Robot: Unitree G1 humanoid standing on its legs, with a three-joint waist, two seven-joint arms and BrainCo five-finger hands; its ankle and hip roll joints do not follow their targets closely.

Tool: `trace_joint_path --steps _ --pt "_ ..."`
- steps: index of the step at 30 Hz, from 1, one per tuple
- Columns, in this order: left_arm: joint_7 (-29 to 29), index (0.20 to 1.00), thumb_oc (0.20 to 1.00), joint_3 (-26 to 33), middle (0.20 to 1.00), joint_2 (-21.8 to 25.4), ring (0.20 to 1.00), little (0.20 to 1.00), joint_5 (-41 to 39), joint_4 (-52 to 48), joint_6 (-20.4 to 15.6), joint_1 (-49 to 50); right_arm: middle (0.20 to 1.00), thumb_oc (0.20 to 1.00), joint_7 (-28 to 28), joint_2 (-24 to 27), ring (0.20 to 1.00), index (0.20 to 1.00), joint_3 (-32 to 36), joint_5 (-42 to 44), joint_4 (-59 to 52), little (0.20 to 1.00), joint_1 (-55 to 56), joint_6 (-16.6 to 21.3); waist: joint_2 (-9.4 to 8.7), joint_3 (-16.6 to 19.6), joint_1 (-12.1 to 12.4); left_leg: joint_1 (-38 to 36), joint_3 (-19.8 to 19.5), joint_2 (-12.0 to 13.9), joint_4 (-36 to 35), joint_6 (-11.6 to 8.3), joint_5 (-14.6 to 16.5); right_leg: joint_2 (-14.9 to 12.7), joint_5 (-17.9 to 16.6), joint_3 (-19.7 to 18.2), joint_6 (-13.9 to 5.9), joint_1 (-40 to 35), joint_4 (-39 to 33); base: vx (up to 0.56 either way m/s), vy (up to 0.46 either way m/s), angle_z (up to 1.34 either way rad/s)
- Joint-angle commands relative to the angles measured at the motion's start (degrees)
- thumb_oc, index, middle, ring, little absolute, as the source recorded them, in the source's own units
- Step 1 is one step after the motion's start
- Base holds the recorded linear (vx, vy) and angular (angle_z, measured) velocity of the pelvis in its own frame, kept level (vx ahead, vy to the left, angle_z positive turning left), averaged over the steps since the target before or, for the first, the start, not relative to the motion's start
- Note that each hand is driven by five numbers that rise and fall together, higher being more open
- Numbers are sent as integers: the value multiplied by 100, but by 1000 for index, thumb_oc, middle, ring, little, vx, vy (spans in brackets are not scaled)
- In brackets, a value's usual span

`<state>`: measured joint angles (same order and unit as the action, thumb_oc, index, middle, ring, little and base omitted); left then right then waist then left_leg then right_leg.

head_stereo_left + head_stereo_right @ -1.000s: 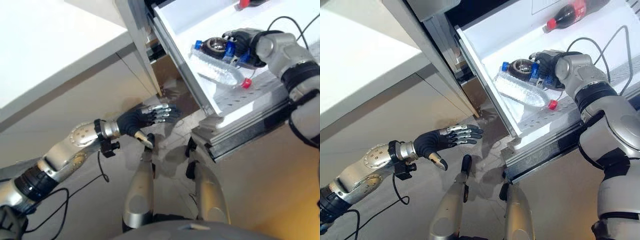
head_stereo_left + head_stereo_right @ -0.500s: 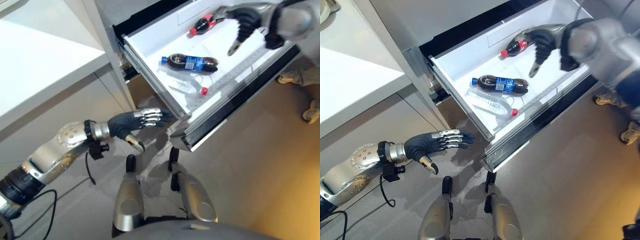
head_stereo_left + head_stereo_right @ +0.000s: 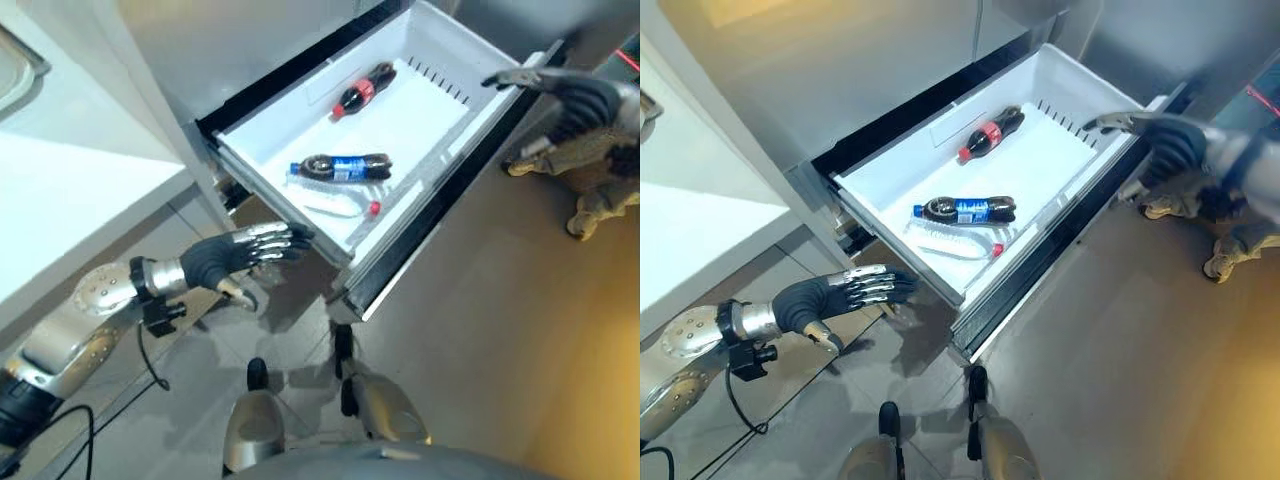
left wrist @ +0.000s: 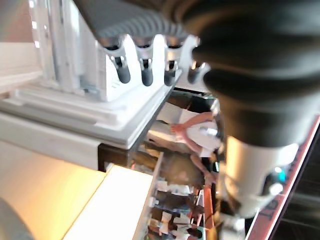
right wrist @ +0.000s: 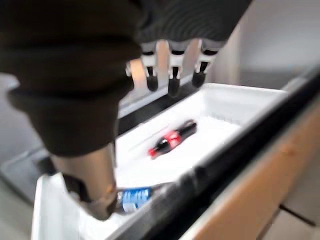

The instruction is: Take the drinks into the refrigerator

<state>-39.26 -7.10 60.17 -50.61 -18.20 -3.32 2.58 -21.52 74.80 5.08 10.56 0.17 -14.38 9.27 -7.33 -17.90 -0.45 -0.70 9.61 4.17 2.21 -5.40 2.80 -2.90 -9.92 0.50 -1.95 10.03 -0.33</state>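
While the drawer [image 3: 440, 45] is standing open, three bottles are lying inside it.

From the head views, a red-label cola bottle [image 3: 361, 87] is lying toward the drawer's back, a blue-label cola bottle [image 3: 345, 167] mid-drawer, a clear bottle [image 3: 340, 207] just in front of it. The left hand [image 3: 835, 296] is hovering by the drawer's front corner, fingers straight, empty. In the right wrist view, the right hand [image 5: 172, 67] is hanging above the drawer's front edge, fingers relaxed, holding nothing.
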Motion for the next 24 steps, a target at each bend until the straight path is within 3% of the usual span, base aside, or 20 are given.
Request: trace_joint_path --steps 1,2,5,14,15,17,18,19,24 --pt "-80 1000 1000 123 1000 43 1000 1000 172 -208 -293 139 1000 1000 213 -41 1000 1000 706 -384 -59 1000 469 231 37 198 20 41 -204 -144 -144 416 179 -194 539 12 -620 -15 684 91 18 -7" --pt "-95 1000 1000 220 1000 -143 1000 1000 320 -166 -319 242 1000 1000 86 -398 1000 1000 1214 -663 -277 1000 1187 212 58 236 5 0 -176 -135 -140 425 208 -188 560 -8 -626 -38 677 65 9 -10" --pt "-103 1000 1000 195 1000 -348 1000 1000 415 -167 -324 317 1000 1000 85 -935 1000 1000 1546 -846 -324 1000 1855 226 87 268 25 -56 -148 -131 -140 434 244 -173 570 -33 -618 -77 657 46 4 -16" --pt "-136 1000 1000 333 1000 -585 1000 1000 669 -183 -430 489 1000 1000 -281 -1828 1000 1000 1125 -1535 -182 1000 2577 171 179 327 -19 -286 -37 -107 -248 427 280 -88 601 -128 -604 -157 593 29 0 -6" --pt "-133 1000 1000 321 1000 -598 1000 1000 672 -177 -447 469 598 598 -275 -1911 598 598 964 -1520 -72 598 2515 198 187 324 -6 -302 -26 -101 -254 424 279 -84 605 -133 -600 -163 596 18 -12 -6" --pt "-131 1000 1000 218 1000 -590 1000 1000 673 -160 -481 374 460 460 -269 -2058 460 460 577 -1515 258 460 2355 185 212 319 29 -313 -24 -102 -259 419 275 -78 616 -131 -592 -180 596 9 -13 -5" --pt "-104 1000 1000 218 1000 -579 1000 1000 666 -180 -492 355 235 235 -260 -2097 235 235 444 -1556 347 235 2296 185 225 317 36 -331 -21 -100 -267 416 276 -78 621 -128 -592 -188 596 13 -19 -3" --pt "-72 1000 1000 147 1000 -604 1000 1000 655 -152 -522 278 200 200 -212 -2182 200 200 106 -1623 624 200 2106 191 261 320 76 -353 -29 -97 -273 410 269 -81 634 -115 -585 -216 591 0 0 0" --pt "-35 1000 1000 -70 1000 -588 1000 1000 586 -80 -522 58 200 200 -101 -2296 200 200 -835 -1810 1322 200 1395 203 336 318 165 -403 -66 -89 -286 396 258 -92 675 -84 -559 -281 597 0 0 0"
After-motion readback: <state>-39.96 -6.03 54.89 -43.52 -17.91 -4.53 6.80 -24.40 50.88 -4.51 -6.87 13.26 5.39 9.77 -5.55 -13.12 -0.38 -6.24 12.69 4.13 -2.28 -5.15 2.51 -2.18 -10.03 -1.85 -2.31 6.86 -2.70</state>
